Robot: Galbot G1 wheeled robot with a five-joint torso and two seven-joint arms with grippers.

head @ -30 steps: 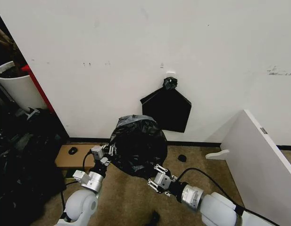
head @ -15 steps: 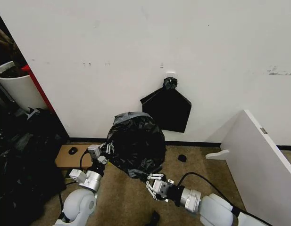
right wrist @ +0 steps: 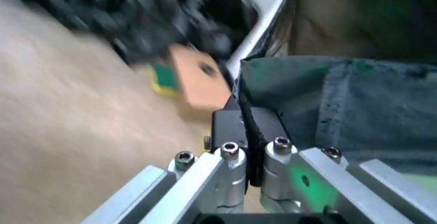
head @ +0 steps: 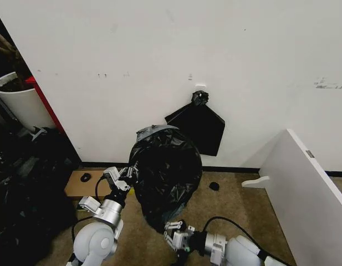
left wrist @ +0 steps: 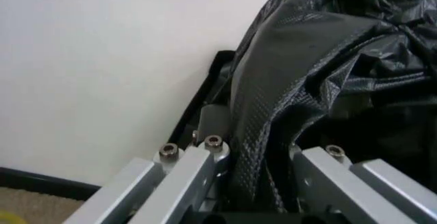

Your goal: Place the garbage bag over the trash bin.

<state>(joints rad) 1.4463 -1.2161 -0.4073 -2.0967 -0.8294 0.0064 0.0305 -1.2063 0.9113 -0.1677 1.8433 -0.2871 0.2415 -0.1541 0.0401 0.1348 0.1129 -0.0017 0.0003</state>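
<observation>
- The garbage bag (head: 165,174) hangs as a dark, wrinkled bulge in front of the white wall (head: 159,50), above the brown carpet (head: 231,199), stretched between the two grippers.
- A greyish patch shows at the bag's top; it may be the trash bin under the plastic, but the bin itself cannot be made out.
- The left gripper (head: 126,176) is at the bag's left side; in the left wrist view its fingers (left wrist: 204,168) are clamped on a fold of the bag (left wrist: 321,60).
- The right gripper (head: 173,231) is low, at the bag's bottom end; in the right wrist view its fingers (right wrist: 236,165) are pinched narrow on a thin edge of the film (right wrist: 341,101).
- Behind the bag, a flat matte black bag (head: 197,126) with a knotted top hangs on the wall, partly covered by the glossy one.
- A flat cardboard piece (head: 85,184) lies on the carpet at the left, by the skirting.
- A leaning white board (head: 306,183) stands at the right.
- A white cylinder with a red part (head: 18,100) stands far left.
</observation>
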